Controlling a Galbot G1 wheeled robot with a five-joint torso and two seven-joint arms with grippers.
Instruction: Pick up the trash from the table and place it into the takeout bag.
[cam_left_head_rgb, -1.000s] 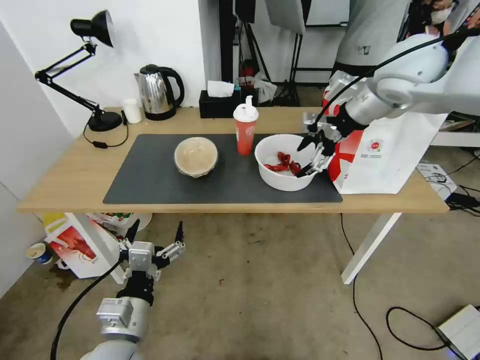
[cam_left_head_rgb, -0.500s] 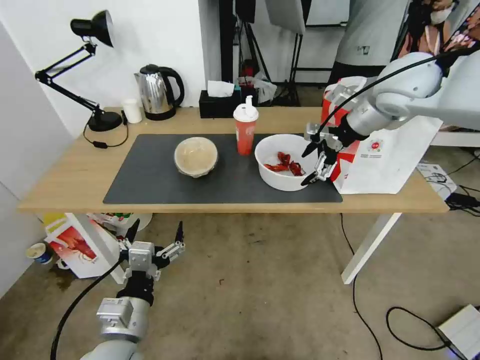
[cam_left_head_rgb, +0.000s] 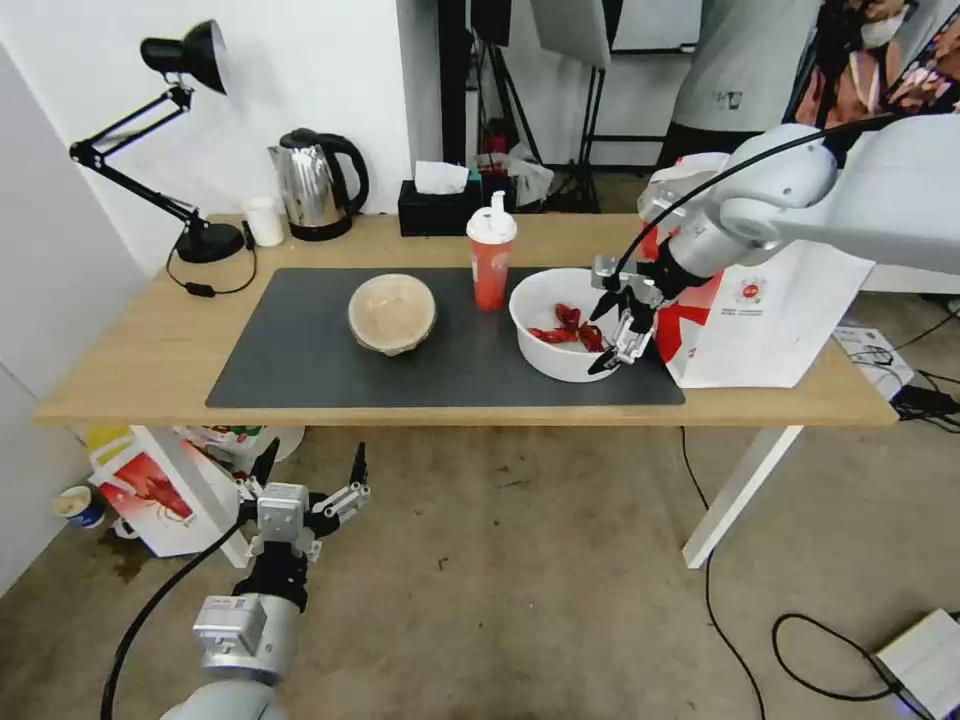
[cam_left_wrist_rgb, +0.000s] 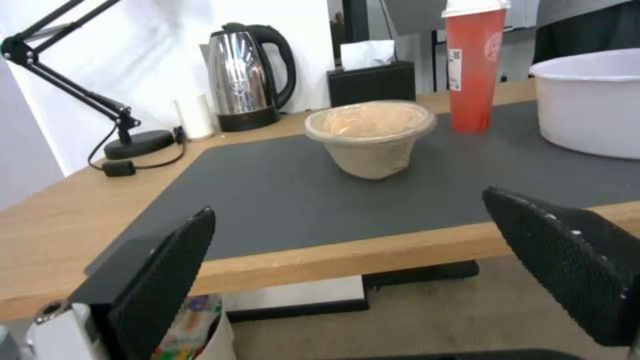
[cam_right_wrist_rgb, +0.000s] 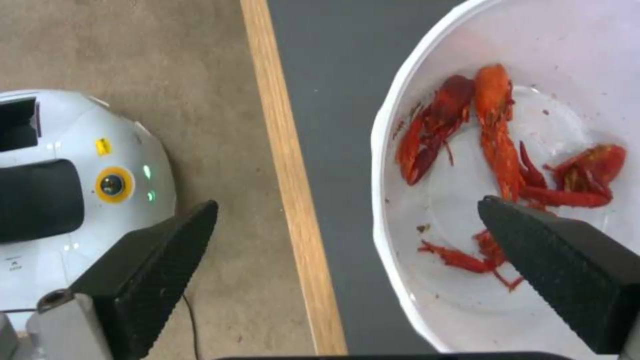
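white plastic bowl (cam_left_head_rgb: 565, 322) of crayfish shells on the surface's (cam_left_head_rgb: 130, 350) mat, beside takeout bag (cam_left_head_rgb: 770, 320) | right end effector (cam_left_head_rgb: 610, 335) has dropped to its rim, spread wide, empty | left end effector (cam_left_head_rgb: 305, 480) parked low, wide open | grasp looks imminent.

Bright, even indoor light, soft faint shadows under the bowl (cam_left_head_rgb: 391, 313) and cup (cam_left_head_rgb: 491, 257) on the grey mat (cam_left_head_rgb: 300, 360), glare on the kettle (cam_left_head_rgb: 312, 185), straight lines bowing near head-view edges, near fingers (cam_left_wrist_rgb: 167, 270) blurred in wrist views
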